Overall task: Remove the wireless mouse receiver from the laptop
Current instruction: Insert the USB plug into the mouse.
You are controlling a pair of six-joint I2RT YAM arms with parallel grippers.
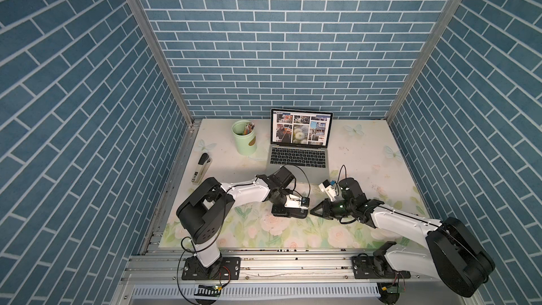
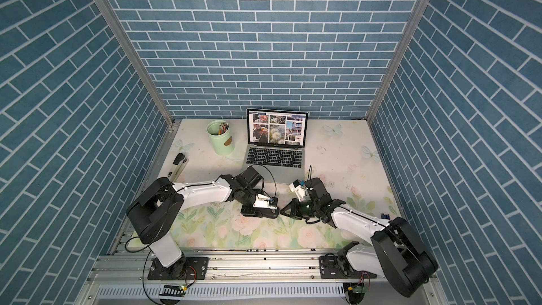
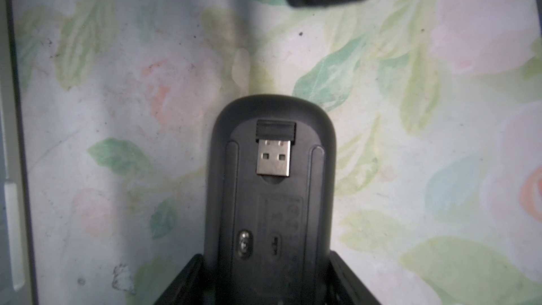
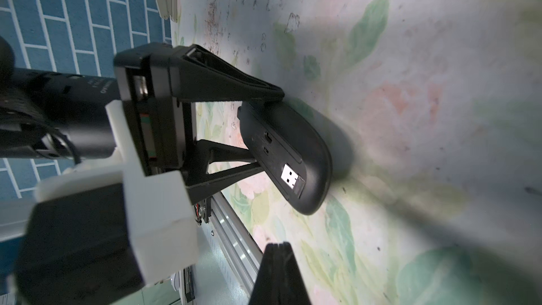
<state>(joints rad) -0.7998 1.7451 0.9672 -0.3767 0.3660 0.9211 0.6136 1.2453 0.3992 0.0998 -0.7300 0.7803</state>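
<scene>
- In a top view, blue brick walls (image 1: 264, 39) enclose the flowered table (image 1: 366, 148); the laptop (image 1: 299, 159) stands beyond my left pincer (image 1: 290, 214).
- Left wrist: fingers (image 3: 187, 283) flank the upturned mouse (image 3: 272, 215), grip I cannot tell; the wireless mouse receiver (image 3: 275, 148) sits in its underside.
- Right wrist: my right pincer (image 4: 277, 249) is closed, empty, near the mouse.

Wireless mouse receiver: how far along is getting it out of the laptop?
Done: the wireless mouse receiver is out of the laptop, lying in the underside bay of the upturned mouse. In hand: the left gripper straddles that mouse; the right gripper is shut nearby. Left: probably holding the mouse steady.
</scene>
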